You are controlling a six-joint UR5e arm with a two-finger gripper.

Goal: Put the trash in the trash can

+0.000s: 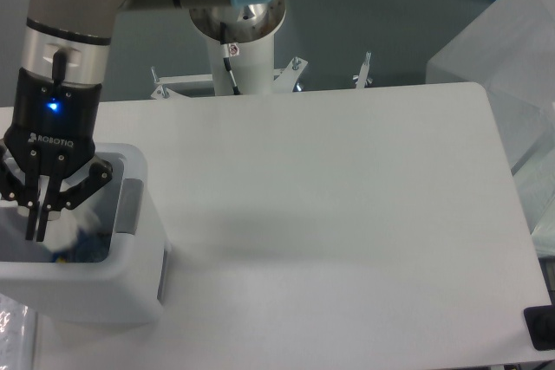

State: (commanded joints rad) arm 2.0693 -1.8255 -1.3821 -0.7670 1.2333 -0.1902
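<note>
The trash can (87, 282), a white boxy bin with a grey side panel, stands at the table's left edge. My gripper (36, 231) hangs above its opening, with the fingers close together. A pale crumpled bit of trash, the wrapper (59, 224), shows blurred right at the fingertips and seems pinched there. Down in the bin lies the bluish crushed bottle (85, 247), partly hidden by the rim and by my fingers.
The arm's base column (238, 32) rises behind the table's far edge. A frosted translucent box (507, 49) stands off the right side. A small black object (540, 328) sits at the table's front right corner.
</note>
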